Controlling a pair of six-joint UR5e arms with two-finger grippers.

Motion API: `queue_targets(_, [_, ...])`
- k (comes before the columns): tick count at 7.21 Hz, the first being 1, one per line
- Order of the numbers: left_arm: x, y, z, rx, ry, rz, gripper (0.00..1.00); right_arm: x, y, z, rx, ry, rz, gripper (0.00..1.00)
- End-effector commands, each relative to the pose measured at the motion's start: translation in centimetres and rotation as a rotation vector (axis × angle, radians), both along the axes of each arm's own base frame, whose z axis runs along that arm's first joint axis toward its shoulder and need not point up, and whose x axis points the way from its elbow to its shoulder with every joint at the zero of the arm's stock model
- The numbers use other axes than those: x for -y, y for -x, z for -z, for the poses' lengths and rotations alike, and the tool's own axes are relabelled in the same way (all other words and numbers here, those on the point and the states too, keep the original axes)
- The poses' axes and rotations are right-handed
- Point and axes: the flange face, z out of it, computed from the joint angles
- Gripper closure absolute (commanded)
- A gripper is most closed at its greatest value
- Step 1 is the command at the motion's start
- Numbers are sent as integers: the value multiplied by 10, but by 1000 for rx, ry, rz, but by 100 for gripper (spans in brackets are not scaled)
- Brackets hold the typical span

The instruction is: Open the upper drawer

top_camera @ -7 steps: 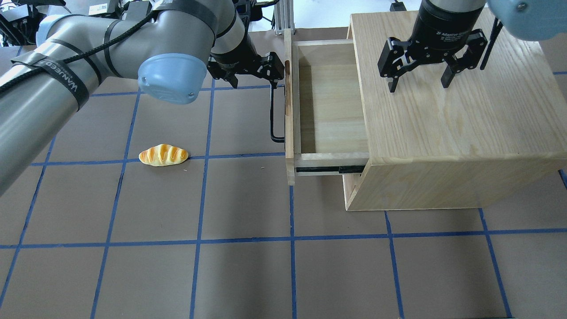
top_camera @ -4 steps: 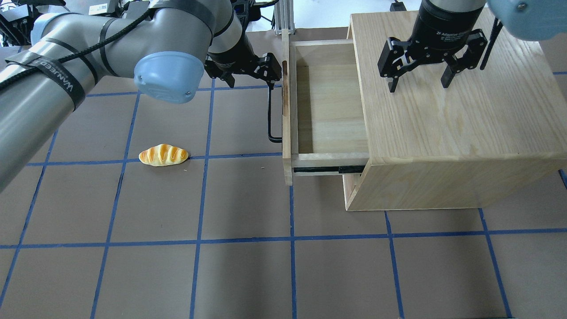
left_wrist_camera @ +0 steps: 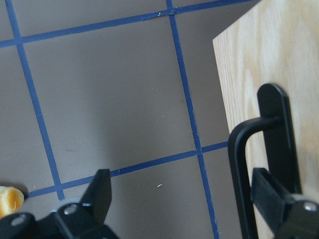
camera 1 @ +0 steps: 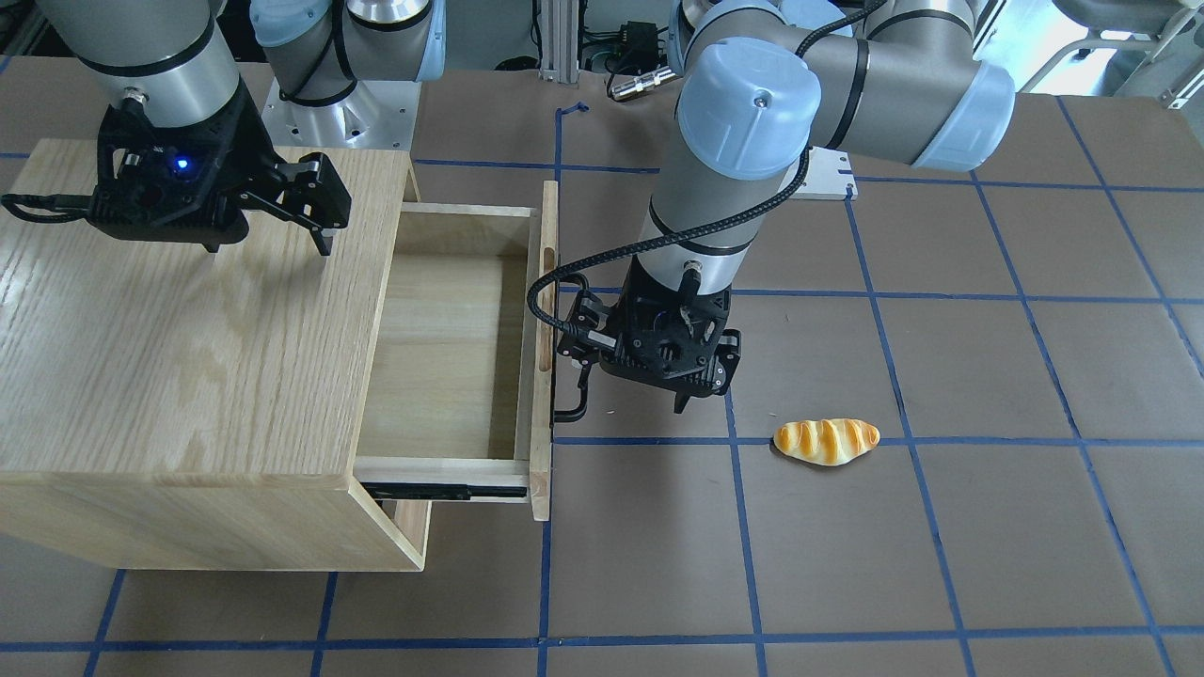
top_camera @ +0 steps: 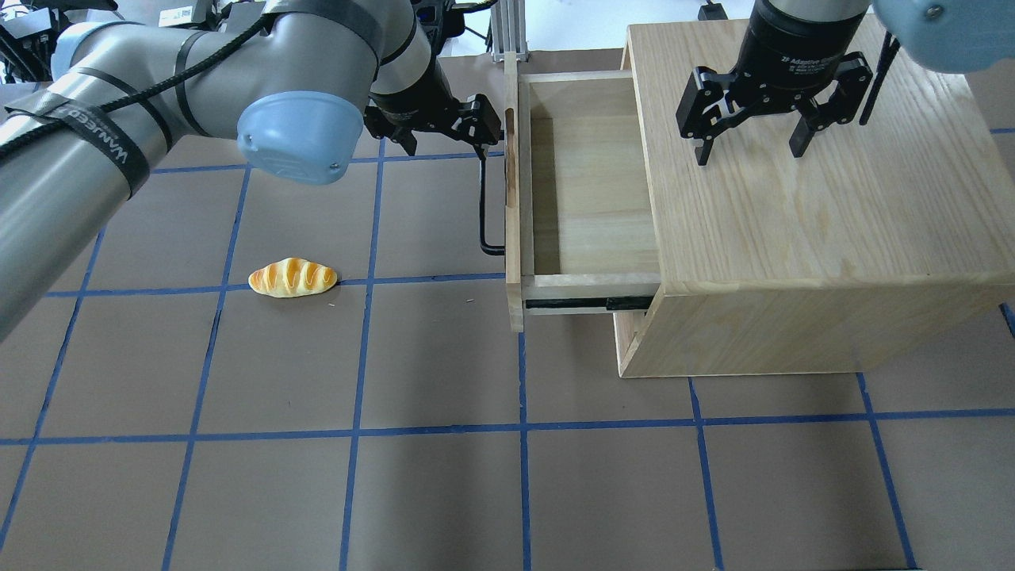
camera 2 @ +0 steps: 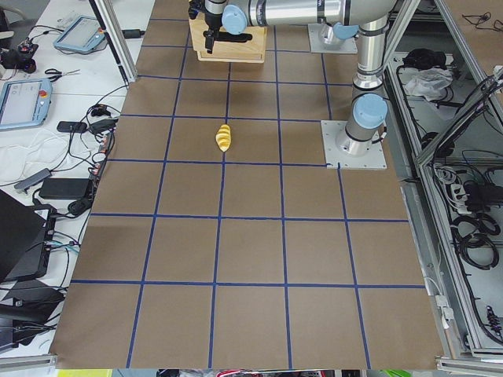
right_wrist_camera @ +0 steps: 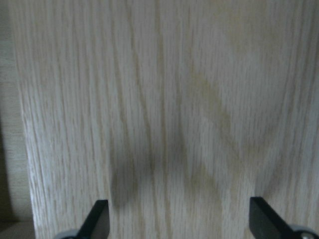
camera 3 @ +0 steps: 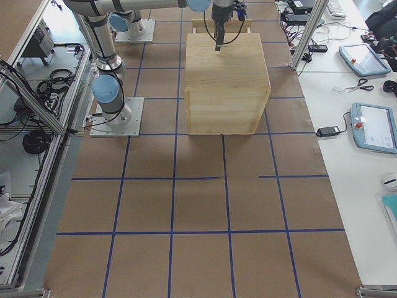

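Observation:
The upper drawer (top_camera: 591,182) stands pulled well out of the oak cabinet (top_camera: 793,238), and its inside is bare. Its pale front panel (top_camera: 513,198) carries a long black bar handle (top_camera: 481,206). My left gripper (top_camera: 440,135) is open at the far end of the handle. In the left wrist view one of its fingers (left_wrist_camera: 274,196) sits between the handle (left_wrist_camera: 238,169) and the panel (left_wrist_camera: 249,74); the other finger is out over the table. My right gripper (top_camera: 749,155) is open and empty just above the cabinet top (right_wrist_camera: 159,99).
A toy bread roll (top_camera: 293,277) lies on the brown table to the left of the drawer, and it also shows in the front view (camera 1: 826,440). A lower drawer stays shut beneath the upper one. Blue tape lines grid the table.
The drawer has slid a little further out of the cabinet, and my left gripper has moved the same way with the handle. The right gripper has not moved.

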Motion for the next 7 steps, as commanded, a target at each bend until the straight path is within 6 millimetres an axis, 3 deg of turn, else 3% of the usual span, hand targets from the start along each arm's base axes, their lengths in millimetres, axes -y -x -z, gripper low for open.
queue_targets(1, [5, -18, -1, 25, 1, 1, 0, 0, 0, 0, 0, 0, -1, 0])
queue_targets(3, [-1, -38, -24, 28, -5, -30, 0, 0, 0, 0, 0, 0, 1, 0])
queue_targets(5, [-3, -83, -59, 34, -26, -104, 0, 0, 0, 0, 0, 0, -1, 0])
queue_targets(7, [-18, -142, -87, 131, -40, -203, 0, 0, 0, 0, 0, 0, -1, 0])
